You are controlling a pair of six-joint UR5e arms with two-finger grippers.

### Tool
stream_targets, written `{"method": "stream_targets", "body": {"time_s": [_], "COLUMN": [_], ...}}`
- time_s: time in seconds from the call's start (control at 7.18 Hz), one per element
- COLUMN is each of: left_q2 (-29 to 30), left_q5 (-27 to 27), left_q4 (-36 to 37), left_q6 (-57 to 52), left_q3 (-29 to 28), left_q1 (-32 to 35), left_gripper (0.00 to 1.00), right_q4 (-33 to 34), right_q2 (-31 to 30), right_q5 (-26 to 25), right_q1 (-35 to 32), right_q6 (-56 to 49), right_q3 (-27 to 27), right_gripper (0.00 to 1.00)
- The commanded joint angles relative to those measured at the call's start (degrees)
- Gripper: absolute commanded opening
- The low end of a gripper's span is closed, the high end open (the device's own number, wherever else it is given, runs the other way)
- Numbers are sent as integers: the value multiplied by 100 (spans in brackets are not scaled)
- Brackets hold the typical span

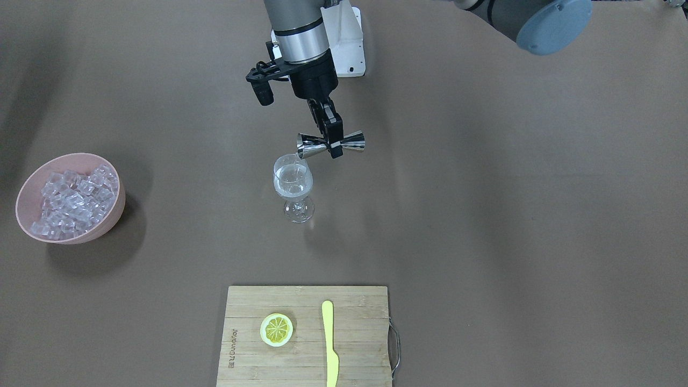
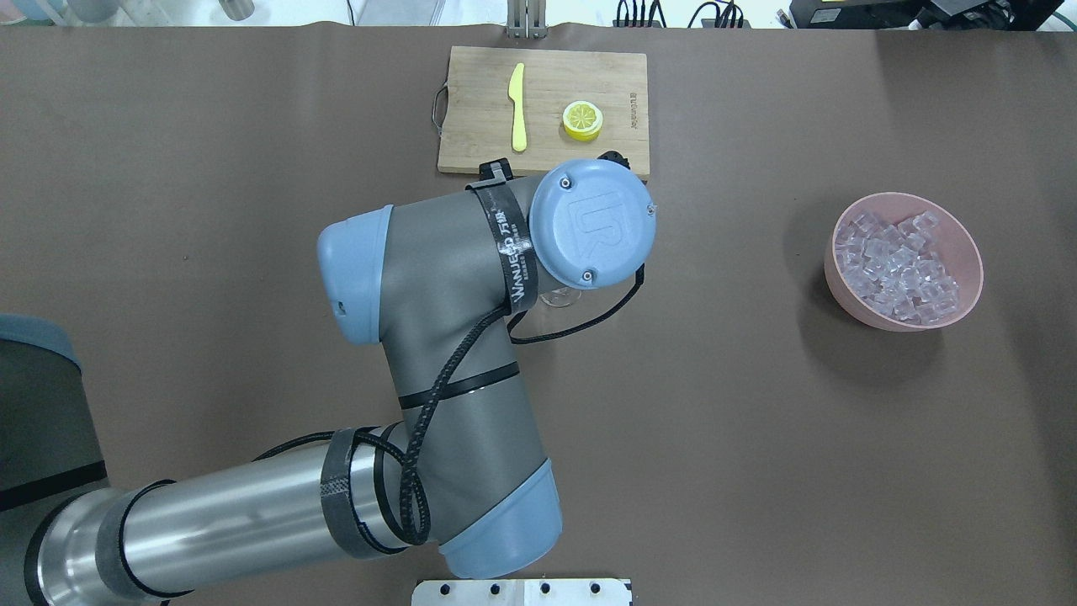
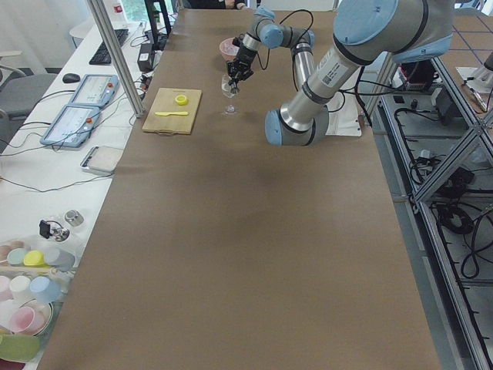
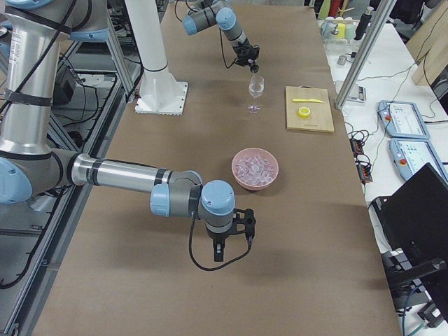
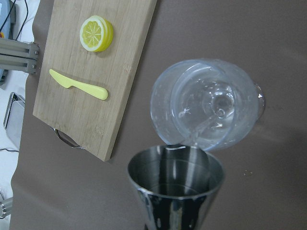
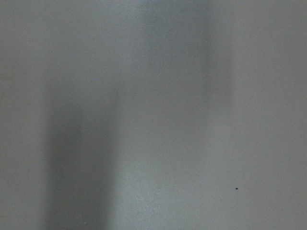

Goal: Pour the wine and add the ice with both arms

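The left gripper is hanging over the middle of the brown table. Its fingers are pinching a steel double-ended jigger at its narrow waist. The jigger is lying tipped on its side, with one cup sticking out on either side of the fingers.

Just below the fingertips, slightly toward the robot's right, a stemmed wine glass is standing upright. The mouth of the jigger's lower cup is sitting over the glass's rim. From the left wrist camera a thin clear stream is running off the jigger's lip into the glass, and clear liquid is pooling inside.

Past the glass from those fingers, on the operators' side, a wooden cutting board is lying flat. A lemon slice and a yellow knife are resting on it, apart from each other.

The ice is heaped in a pink bowl, well off to the robot's right of the left fingers.

The right gripper is pointing down above the table. The bowl is sitting near it, just beyond its fingers toward the left arm. From here I cannot tell whether those fingers are spread or pressed together. The right wrist camera is giving only grey blur.
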State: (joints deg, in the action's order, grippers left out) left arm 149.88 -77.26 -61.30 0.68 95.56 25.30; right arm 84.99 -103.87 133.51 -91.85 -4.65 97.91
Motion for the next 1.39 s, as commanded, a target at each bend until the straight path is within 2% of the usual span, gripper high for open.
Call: {"method": "stream_targets", "body": {"time_s": [0.0,0.42,0.98,1.25], "left_q2": [304,708,639,473], "left_q5": [9,-9,-88,-97], "left_q4": [233,277,242,189], "left_q6": [2,2,-33,-305], "left_q3": [-369,-993,-864,-496], "left_q1": [-51,-51,-34,45], "left_gripper": [0,0,0,0], "right_q4": [0,0,0,0], "right_q2": [-2,7,7,7], "right_q5": [0,0,0,0], "right_q1": [0,0,0,0], "right_q6": [-1,-1,16,16], "right_q3": [0,0,0,9], "right_gripper": [100,100,100,100]}}
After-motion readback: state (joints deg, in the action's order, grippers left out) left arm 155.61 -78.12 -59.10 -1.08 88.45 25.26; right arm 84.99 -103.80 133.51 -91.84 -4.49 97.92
